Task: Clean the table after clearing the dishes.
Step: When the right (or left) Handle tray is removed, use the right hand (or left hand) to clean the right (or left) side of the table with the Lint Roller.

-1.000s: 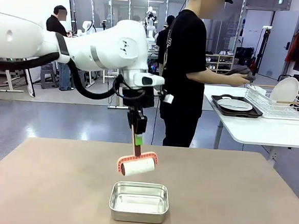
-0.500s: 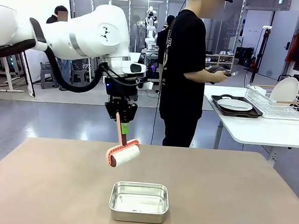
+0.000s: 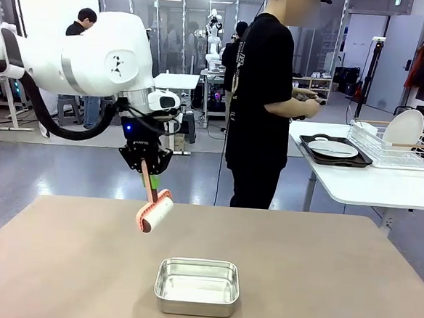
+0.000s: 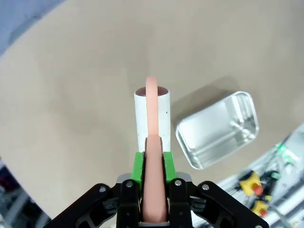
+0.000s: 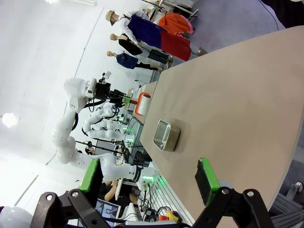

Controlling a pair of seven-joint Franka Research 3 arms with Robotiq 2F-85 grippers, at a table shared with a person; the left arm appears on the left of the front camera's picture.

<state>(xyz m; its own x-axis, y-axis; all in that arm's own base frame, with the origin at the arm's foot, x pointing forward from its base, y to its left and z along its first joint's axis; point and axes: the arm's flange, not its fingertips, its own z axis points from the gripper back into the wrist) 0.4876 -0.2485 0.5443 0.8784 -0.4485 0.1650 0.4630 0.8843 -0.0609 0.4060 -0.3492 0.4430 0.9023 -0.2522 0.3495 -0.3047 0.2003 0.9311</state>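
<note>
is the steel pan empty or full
Empty: the steel pan shows only a bare, shiny bottom in the front and left wrist views.

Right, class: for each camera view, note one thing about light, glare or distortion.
Front view: even light, sharp; the steel pan glints pale inside. Left wrist view: the pan's floor shines bright, with a soft shadow beside it on the table. Right wrist view: the scene stands sideways, its background washed out white.
</note>
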